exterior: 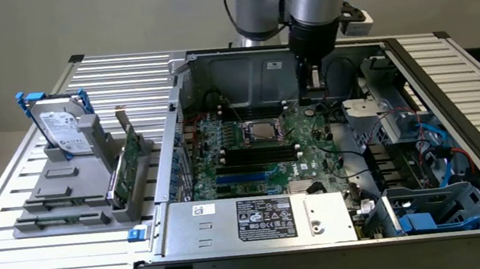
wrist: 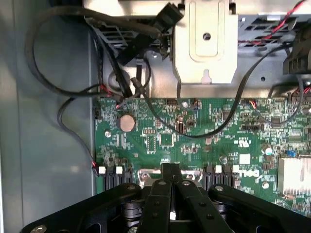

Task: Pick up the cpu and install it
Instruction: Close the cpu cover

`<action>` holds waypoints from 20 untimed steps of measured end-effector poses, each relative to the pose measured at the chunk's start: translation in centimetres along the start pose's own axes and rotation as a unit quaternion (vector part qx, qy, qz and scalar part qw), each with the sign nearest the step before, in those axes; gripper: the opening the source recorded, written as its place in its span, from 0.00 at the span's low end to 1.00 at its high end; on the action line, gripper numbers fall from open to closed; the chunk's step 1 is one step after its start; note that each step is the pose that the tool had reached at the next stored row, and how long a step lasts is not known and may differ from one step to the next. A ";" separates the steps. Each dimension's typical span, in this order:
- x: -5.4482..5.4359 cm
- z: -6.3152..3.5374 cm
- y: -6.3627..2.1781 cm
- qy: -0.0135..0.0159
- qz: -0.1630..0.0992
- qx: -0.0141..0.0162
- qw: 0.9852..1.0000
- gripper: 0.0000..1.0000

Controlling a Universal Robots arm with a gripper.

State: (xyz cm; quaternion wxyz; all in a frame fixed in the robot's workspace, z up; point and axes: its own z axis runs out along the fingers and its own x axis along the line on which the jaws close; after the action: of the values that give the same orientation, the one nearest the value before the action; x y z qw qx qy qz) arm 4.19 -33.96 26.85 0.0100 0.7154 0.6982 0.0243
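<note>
The cpu (exterior: 260, 131) is a small silvery square lying flat in the socket frame in the middle of the green motherboard (exterior: 317, 141). My gripper (exterior: 312, 99) hangs inside the open computer case, behind the socket and toward the exterior view's right, and is apart from it. In the wrist view the gripper (wrist: 171, 168) has its black fingers (wrist: 165, 175) pressed together with nothing visible between them. A pale metal strip (wrist: 145, 174) shows just past the fingertips. I cannot tell whether the strip is touched or lies on the motherboard (wrist: 204, 141) below.
Loose black cables (wrist: 73, 92) and a silver drive bracket (wrist: 206, 43) lie beyond the fingertips. The power supply (exterior: 258, 221) fills the case's near side. On the exterior view's left a grey rack (exterior: 72, 195) holds a hard drive (exterior: 65, 131) and a green card (exterior: 128, 161).
</note>
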 end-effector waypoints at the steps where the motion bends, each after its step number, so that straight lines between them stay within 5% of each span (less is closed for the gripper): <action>1: 0.0 0.03 0.47 0.000 0.000 0.000 1.000 0.11; 4: 0.0 0.19 1.03 0.000 0.000 0.000 1.000 0.11; 15: 0.0 2.00 0.94 0.000 0.000 0.000 1.000 0.11; 20: 0.0 1.98 0.06 0.000 0.001 0.000 1.000 0.11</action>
State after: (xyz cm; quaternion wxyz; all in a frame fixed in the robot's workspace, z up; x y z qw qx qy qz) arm 4.35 -33.96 24.88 0.0098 0.7161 0.6976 0.0240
